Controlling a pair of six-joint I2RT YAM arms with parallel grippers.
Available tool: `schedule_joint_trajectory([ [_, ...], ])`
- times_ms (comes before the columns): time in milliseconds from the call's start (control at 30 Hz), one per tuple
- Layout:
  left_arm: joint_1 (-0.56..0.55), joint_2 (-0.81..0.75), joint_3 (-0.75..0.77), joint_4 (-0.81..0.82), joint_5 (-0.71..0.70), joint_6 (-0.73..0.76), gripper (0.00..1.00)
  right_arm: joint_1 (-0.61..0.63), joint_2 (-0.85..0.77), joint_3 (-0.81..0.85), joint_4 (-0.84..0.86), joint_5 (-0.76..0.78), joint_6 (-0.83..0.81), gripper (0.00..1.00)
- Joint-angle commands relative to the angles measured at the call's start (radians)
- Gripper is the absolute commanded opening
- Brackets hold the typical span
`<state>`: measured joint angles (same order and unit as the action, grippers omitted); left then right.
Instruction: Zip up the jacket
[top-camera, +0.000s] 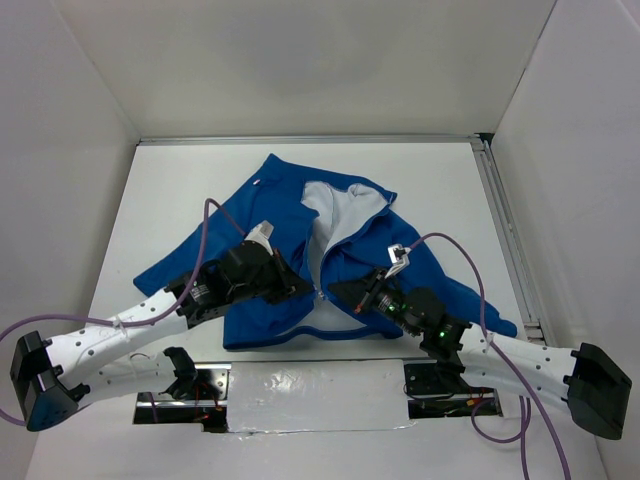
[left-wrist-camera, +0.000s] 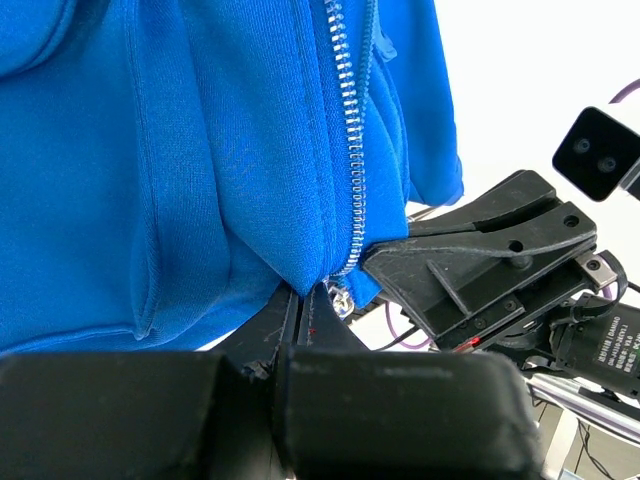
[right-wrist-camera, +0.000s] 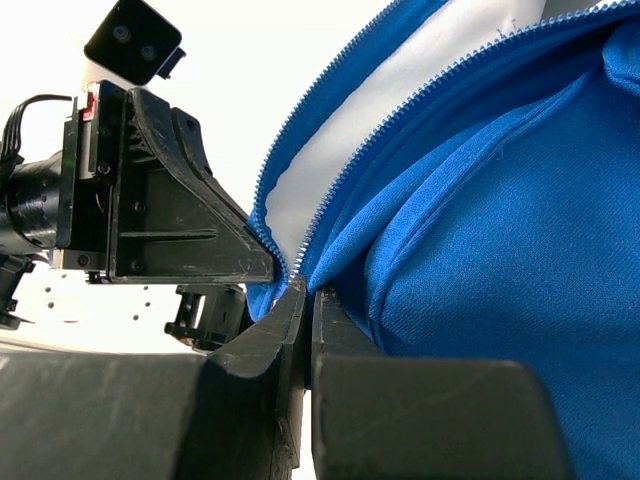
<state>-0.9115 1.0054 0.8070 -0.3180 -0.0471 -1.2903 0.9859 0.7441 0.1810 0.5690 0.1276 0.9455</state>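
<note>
Left wrist view: left gripper (left-wrist-camera: 305, 300) clamped on jacket (left-wrist-camera: 150, 180) hem by zipper (left-wrist-camera: 352, 170) foot; right gripper (right-wrist-camera: 305, 292) clamped opposite, presumably for tension.

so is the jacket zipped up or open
Mostly open: the royal-blue fabric jacket gapes down its front, white lining showing between the zipper rows.

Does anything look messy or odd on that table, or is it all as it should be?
The jacket lies rumpled and skewed, its front gaping at the top so the white lining shows; the zipper teeth meet only near the hem, where the left gripper and right gripper pinch it. Nothing looks torn or spilled.
</note>
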Motion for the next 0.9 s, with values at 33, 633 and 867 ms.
schedule_joint_trajectory([
  [33,-0.006,-0.031,-0.009,0.066,0.009,-0.009,0.0,0.013,0.008,0.043,0.08,0.006,-0.002,0.0],
  [633,-0.006,-0.025,-0.011,0.074,0.016,-0.01,0.0,0.02,0.04,0.049,0.132,0.001,0.004,0.0],
  [867,-0.007,-0.019,-0.008,0.068,0.018,-0.015,0.0,0.025,0.038,0.048,0.137,0.018,0.027,0.0],
])
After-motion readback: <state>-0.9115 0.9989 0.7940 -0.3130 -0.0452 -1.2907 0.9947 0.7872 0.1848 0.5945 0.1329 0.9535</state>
